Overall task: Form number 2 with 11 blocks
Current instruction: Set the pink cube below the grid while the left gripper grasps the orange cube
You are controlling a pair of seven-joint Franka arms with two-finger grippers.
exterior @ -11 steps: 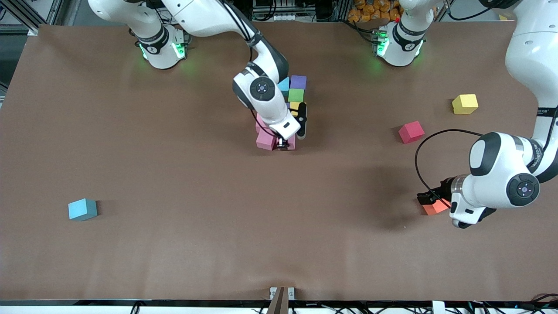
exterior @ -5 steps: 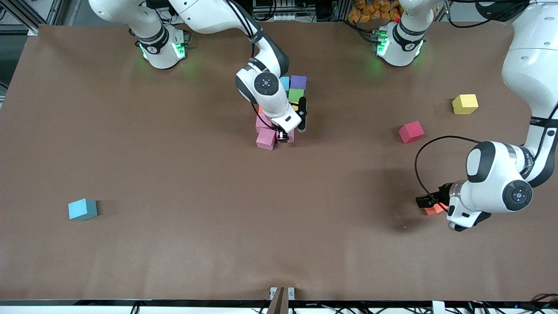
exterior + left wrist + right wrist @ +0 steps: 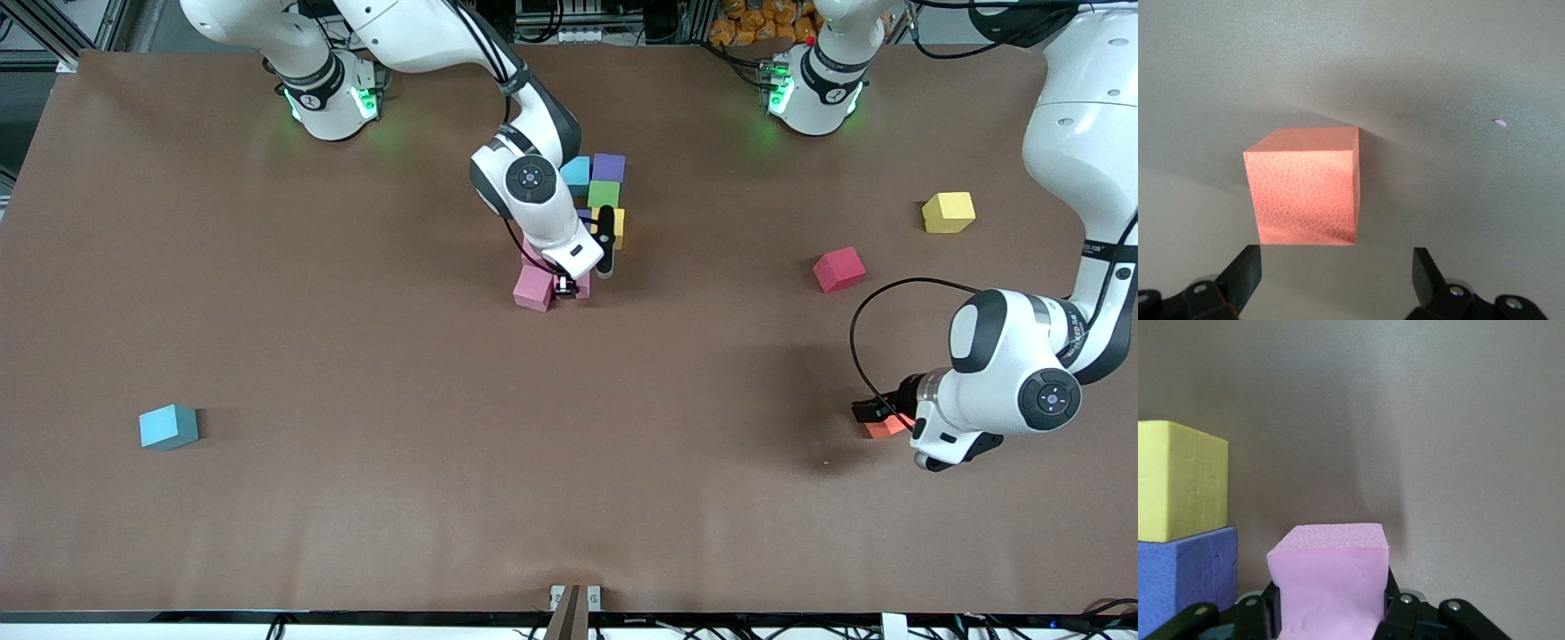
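R gripper point(image 3: 569, 286) is down at the camera-side edge of the block cluster point(image 3: 605, 191) mid-table, fingers clamped tight on a pink cube point(image 3: 1329, 583); from the wrist cam that cube sits right betw the fingers, w/ a yellow cube point(image 3: 1179, 479) next to a purple one point(image 3: 1185, 577) just beside it. Second pink cube point(image 3: 533, 288) touches the gripper on the side toward the R arm's end, sitting a bit skewed. Rest of the cluster, farther from the camera than that pink pair: yellow point(image 3: 615, 222), green point(image 3: 605, 193), purple point(image 3: 609, 166) and light blue point(image 3: 578, 170), all packed close; the arm covers part of it, so can't tell how far the 2 is formed.

L gripper point(image 3: 876, 413) hangs low over an orange cube point(image 3: 1305, 185) well off toward the L arm's end of the table, nearer the camera than the cluster. Fingers point(image 3: 1241, 273) wide open, still above the cube, not touching it; cube rests on the table point(image 3: 356, 498).

Loose ones: red cube point(image 3: 838, 269) and another yellow point(image 3: 948, 212) betw the cluster and the L arm's end; a blue cube point(image 3: 168, 427) alone, far toward the R arm's end & nearer the camera than the cluster
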